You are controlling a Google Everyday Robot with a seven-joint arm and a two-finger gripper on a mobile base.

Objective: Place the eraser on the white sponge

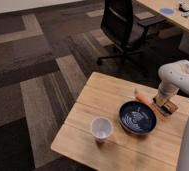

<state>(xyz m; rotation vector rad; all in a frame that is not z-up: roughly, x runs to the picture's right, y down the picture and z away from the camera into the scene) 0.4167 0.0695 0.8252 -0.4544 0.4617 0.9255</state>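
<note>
Near the desk's front edge stands a white paper cup (101,128), with the blue bowl (137,117) behind it toward the right edge. Just past the bowl by the right edge, the gripper (164,104) hangs over the eraser (168,107); whether it grips, I cannot tell. An orange stick (143,99) lies just beside it.

Tool (162,103) masks white sponge; eraser (169,107) partly covered; fingers unreadable.
</note>
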